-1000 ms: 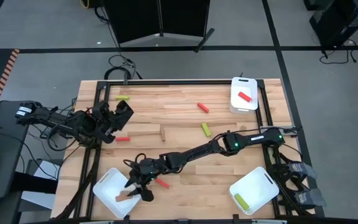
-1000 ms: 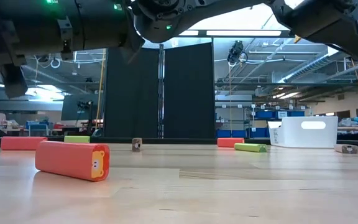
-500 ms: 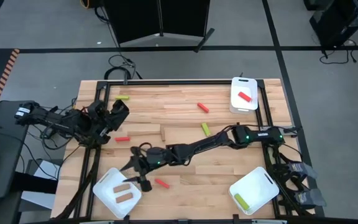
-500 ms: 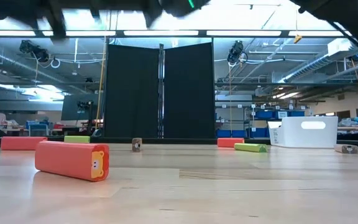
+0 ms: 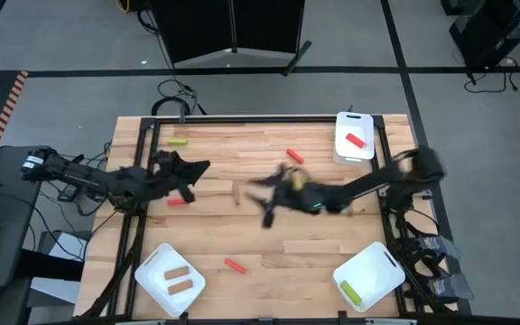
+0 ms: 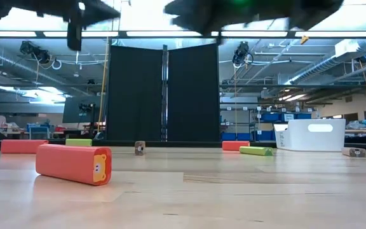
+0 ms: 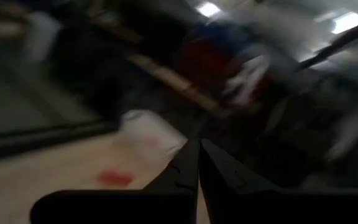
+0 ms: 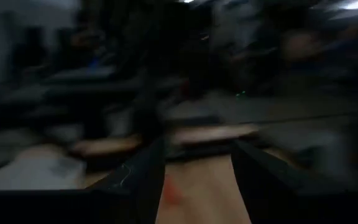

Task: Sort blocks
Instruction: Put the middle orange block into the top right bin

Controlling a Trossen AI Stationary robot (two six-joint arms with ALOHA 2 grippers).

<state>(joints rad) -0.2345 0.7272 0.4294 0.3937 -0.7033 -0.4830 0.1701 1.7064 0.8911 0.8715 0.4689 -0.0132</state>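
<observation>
Small stick blocks lie flat on the wooden table (image 5: pixel 260 244): red ones (image 5: pixel 294 155) (image 5: pixel 178 202) (image 5: pixel 234 265), a yellow-green one (image 5: pixel 179 142) and a brown one (image 5: pixel 237 194). Two brown blocks (image 5: pixel 179 280) lie in the near left white tray (image 5: pixel 152 271). A red block (image 5: pixel 357 140) lies in the far right tray and a yellow-green one (image 5: pixel 351 292) in the near right tray. My left gripper (image 5: pixel 202 167) hovers at the left, shut and empty, as its wrist view (image 7: pixel 199 165) shows. My right gripper (image 5: pixel 262 194), blurred, is over the table's middle, open and empty (image 8: pixel 194 171).
The far right tray (image 5: pixel 343 152) and the near right tray (image 5: pixel 377 266) stand by the table's right edge. A black frame (image 5: pixel 143 181) runs along the left side. In the low view the near red block (image 6: pixel 74 164) lies in front, with both arms blurred overhead.
My right gripper has swung fast from over the near left tray toward the table's middle and far side, empty. Two brown blocks now show in that tray, where one showed before. My left gripper has reached a little toward the table's right and turned.
</observation>
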